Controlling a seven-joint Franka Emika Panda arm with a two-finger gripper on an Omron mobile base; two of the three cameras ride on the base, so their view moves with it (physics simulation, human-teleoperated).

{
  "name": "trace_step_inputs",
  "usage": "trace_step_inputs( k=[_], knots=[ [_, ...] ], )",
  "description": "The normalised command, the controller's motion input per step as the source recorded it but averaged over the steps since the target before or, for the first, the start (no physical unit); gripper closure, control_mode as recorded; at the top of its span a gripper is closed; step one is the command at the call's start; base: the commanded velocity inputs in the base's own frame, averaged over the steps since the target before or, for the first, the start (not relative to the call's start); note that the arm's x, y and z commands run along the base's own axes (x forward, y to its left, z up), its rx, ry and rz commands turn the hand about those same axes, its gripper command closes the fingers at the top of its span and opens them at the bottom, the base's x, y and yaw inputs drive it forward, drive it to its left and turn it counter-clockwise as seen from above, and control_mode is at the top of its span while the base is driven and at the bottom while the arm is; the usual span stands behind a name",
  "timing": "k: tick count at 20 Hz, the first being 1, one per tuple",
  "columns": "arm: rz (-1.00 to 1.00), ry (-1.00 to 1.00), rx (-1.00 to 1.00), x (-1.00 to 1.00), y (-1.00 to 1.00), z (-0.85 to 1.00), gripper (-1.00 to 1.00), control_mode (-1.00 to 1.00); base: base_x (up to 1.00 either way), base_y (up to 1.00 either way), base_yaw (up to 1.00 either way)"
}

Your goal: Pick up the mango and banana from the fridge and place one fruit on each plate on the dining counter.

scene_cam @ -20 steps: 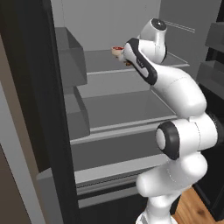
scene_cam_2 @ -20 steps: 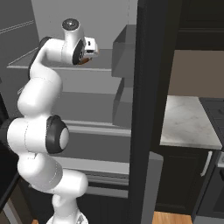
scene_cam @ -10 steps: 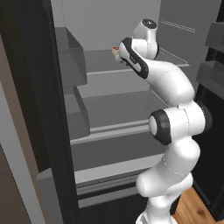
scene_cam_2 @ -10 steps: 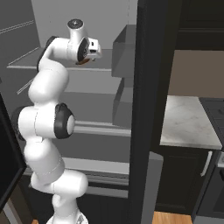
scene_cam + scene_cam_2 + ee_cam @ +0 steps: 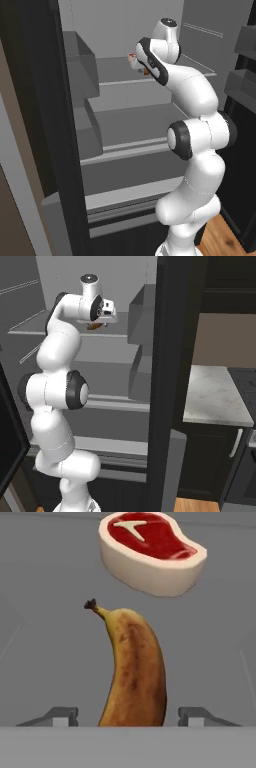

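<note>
I had my arm reached up and into the open fridge, with my gripper over the upper shelf. In the hand view the banana lay lengthwise between my two finger tips, its blunt lower end running down between them and its dark stem pointing away from me, slightly to the left. One tip stood to the left of the fruit and the other to the right, and a strip of grey shelf showed on each side between tip and peel. My jaws were wide open around the banana, and I could not tell whether they were touching it. The peel was orange-brown with darker speckles along its back.

Beyond the banana's stem, farther from my gripper and a little to the right, sat the red-and-white meat piece on the same shelf, apart from the banana.

From the right base view my hand hung just above the shelf, with a bit of orange-brown fruit peeking out under it. In the left base view a scrap of the meat showed just past my wrist.
</note>
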Motion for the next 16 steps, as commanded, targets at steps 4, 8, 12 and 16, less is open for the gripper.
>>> trace_step_inputs(
  k=[4, 8, 12, 16],
  knots=[
    [0.06, 0.06, 0.0, -0.24, -0.08, -0.56, 1.0, -1.0, 0.0, 0.0, 0.0],
    [0.14, 0.0, 0.01, -0.74, -0.15, -0.38, 1.0, -1.0, 0.0, 0.0, 0.0],
    [0.08, -0.05, 0.0, -0.94, -0.12, -0.36, 1.0, -1.0, 0.0, 0.0, 0.0],
    [0.0, -0.1, 0.0, -0.94, 0.0, -0.45, 1.0, -1.0, 0.0, 0.0, 0.0]
  ],
)
